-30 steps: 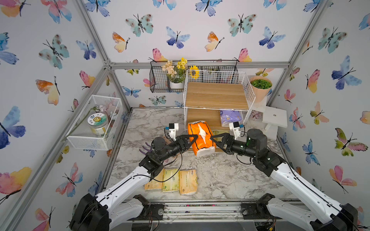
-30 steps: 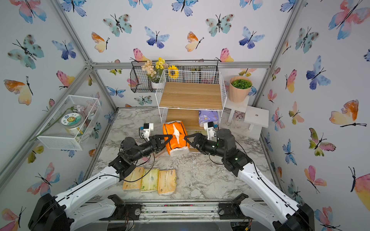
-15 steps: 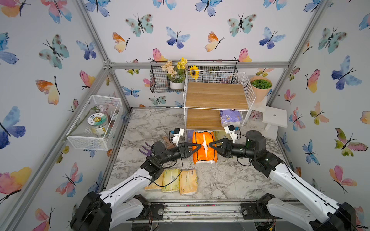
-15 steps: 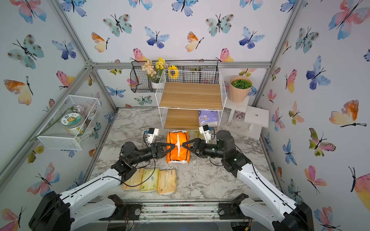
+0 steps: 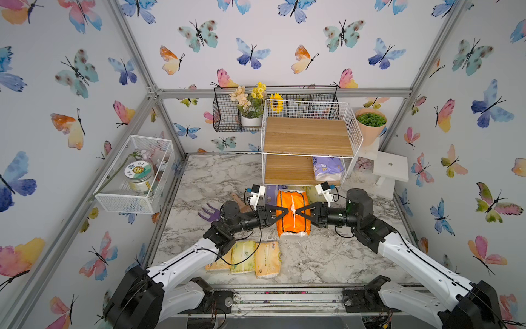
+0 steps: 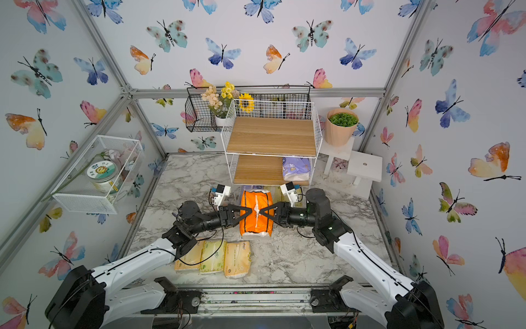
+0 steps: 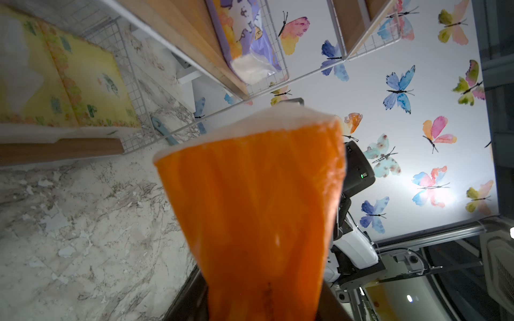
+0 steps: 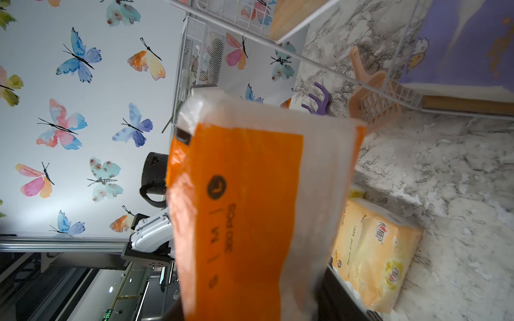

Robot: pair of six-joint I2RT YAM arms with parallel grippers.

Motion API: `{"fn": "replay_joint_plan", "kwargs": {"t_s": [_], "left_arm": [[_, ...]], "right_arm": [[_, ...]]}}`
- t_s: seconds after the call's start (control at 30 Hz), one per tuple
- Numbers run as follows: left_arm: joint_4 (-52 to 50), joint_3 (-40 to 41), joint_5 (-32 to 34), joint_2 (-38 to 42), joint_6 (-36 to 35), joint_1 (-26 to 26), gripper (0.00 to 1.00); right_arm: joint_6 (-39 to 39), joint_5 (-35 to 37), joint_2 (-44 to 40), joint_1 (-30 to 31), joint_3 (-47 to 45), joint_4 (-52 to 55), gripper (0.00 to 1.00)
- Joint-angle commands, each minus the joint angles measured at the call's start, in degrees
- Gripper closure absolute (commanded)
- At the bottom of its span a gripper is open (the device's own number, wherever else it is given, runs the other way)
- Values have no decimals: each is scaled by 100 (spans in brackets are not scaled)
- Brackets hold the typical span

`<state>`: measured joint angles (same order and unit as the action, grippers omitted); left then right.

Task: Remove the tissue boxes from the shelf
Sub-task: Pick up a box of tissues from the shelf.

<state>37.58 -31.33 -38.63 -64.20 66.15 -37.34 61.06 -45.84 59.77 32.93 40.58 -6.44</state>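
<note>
Near edge: three pale packs [image 5: 244, 257] side by side, with bare table [image 5: 327, 256] to their right. The orange pack [image 5: 293, 216], tilted at the shelf front a second ago, is now nearer and level. Left gripper [image 5: 285, 211] and right gripper [image 5: 298, 212] both straddle it; which one clamps is unclear. Far: shelf [image 5: 308, 136], lilac pack [image 5: 327, 168] at the middle tier's right; the bottom tier is mostly hidden.

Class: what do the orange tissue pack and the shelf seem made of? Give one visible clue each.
Orange tissue pack: probably thin glossy plastic film; it wrinkles, and white tissue shows at its ends.
Shelf: white-coated wire grid, likely metal, with matte wood-grain boards, possibly laminate.
</note>
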Motion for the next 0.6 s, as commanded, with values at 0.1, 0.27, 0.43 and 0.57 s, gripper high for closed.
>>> {"fn": "replay_joint_plan", "kwargs": {"t_s": [0.1,0.27,0.43,0.57], "left_arm": [[-1375,-203,1145,674,-626,-14,3],[-2207,-20,2195,1252,-442,53,0],[-2602,255,3147,1769,24,60,0],[-2848,367,3732,2005,283,69,0]], "right_arm": [[-9,384,-446,-14,-460,152,58],[-241,547,-856,-14,-847,911,61],[-753,854,-1053,-14,-1207,1821,63],[-788,928,-736,-14,-1676,1605,65]]}}
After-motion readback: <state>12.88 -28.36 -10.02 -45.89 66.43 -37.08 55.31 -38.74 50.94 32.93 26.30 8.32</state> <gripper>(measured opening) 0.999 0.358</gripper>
